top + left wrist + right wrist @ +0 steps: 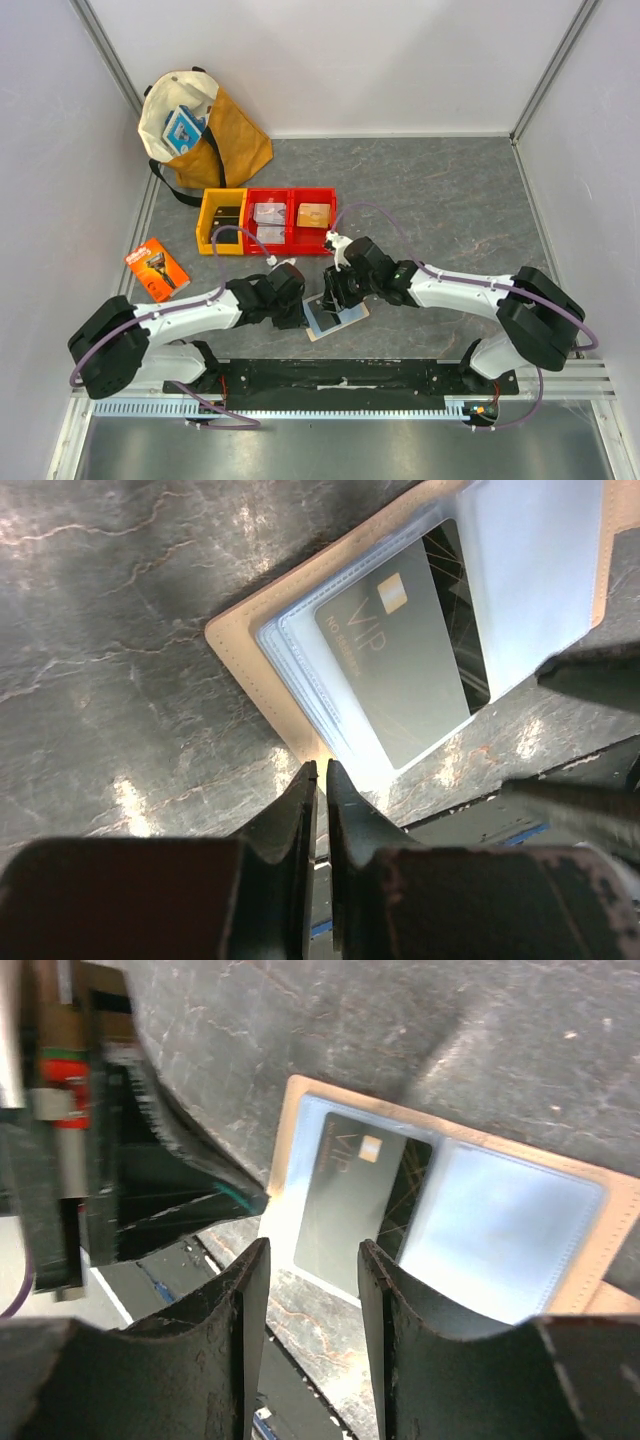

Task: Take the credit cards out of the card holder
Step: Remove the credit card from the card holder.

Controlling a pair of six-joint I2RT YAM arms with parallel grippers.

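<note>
Black right gripper [312, 1250] parted over card [350, 1190]

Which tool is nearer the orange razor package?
Left. The left tool sits right of the orange razor package, at the card holder's left edge; the right tool is farther right, over the holder.

The holder [250, 670] looks like smooth tan leather. Its clear plastic sleeves [540, 570] are glossy, the grey plastic card [400, 670] satiny, and the worktop [120, 630] marbled and faintly shiny.
</note>
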